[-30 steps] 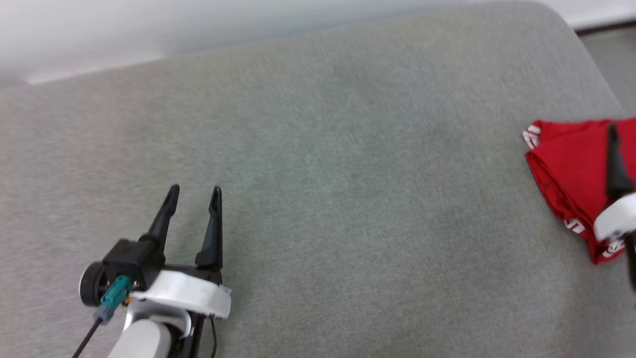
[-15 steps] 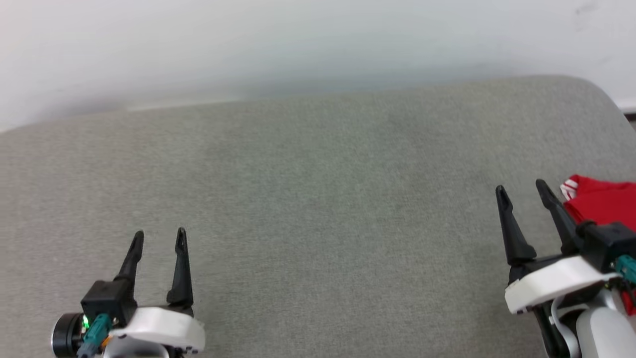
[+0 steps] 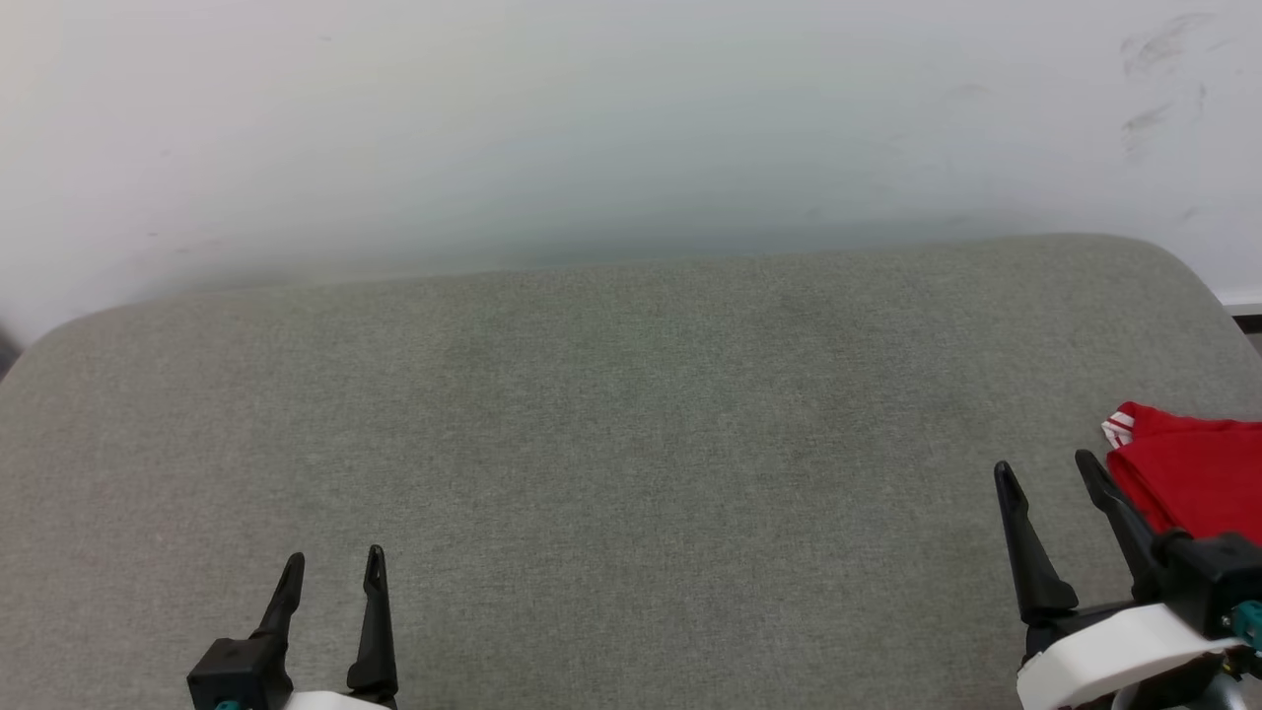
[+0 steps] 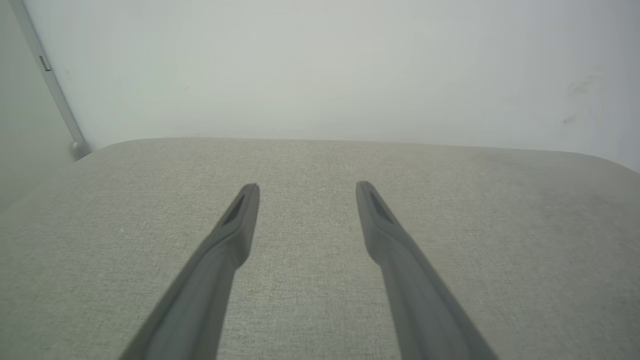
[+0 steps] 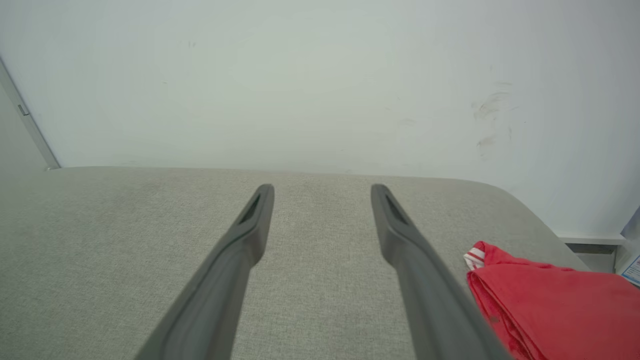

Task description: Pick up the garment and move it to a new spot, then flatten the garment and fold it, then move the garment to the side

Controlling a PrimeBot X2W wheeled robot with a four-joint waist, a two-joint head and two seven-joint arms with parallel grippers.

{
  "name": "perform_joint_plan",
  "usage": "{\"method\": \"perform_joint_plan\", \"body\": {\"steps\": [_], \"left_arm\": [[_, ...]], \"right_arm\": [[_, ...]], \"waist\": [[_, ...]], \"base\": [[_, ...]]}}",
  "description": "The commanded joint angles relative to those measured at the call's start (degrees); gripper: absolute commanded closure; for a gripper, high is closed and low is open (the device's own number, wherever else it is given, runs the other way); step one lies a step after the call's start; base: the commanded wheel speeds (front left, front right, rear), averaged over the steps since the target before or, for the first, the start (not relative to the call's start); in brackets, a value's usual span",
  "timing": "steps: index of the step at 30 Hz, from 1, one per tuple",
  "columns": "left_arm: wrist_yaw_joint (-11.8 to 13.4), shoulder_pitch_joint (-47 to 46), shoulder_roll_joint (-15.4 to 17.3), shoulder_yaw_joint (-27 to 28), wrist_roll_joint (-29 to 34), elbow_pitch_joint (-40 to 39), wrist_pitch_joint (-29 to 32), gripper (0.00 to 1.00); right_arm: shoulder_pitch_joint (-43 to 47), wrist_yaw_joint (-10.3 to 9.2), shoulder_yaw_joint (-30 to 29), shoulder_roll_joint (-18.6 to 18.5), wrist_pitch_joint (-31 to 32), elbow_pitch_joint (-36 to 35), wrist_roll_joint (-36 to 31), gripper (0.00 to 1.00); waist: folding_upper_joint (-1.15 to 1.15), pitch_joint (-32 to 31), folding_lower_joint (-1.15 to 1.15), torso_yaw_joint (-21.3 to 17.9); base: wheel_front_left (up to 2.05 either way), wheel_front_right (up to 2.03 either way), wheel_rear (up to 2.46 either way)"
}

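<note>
As the garment [image 3: 1188, 483] lies in a folded red bundle at the right end of the grey cushion [image 3: 631, 394], the set-aside step looks done or nearly so. Left gripper [image 3: 334, 556] near-left, right gripper [image 3: 1044, 464] near-right, just beside the bundle's left edge; not touching it. Both claws spread wide, nothing held. To finish well: keep the right fingers clear of the cloth without snagging the striped trim or disturbing the fold. Head view crops the bundle at the frame's right edge; right wrist view gives its stacked layers and the cushion's rounded right end beyond
</note>
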Motion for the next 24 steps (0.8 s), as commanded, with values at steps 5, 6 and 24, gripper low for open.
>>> {"method": "perform_joint_plan", "body": {"steps": [5,6,24], "left_arm": [[-0.29,0.70,-0.55,0.85,0.45,-0.69,-0.12,0.00],[-0.36,0.67,-0.52,0.87,0.72,-0.81,-0.12,0.00],[-0.85,-0.30,-1.28,1.38,2.13,-1.80,-0.12,0.00]], "right_arm": [[2.05,-0.02,-0.44,0.73,1.07,-2.30,-0.29,0.00],[2.23,-0.02,-0.39,0.79,1.12,-2.65,-0.39,0.00],[2.35,-0.02,-0.61,1.31,1.95,-3.78,-0.05,0.00]], "waist": [[0.00,-0.38,0.01,0.54],[0.00,-0.37,0.01,0.61],[0.00,0.09,0.01,0.78]], "base": [[0.00,0.00,0.00],[0.00,0.00,0.00],[0.00,0.00,0.00]]}}
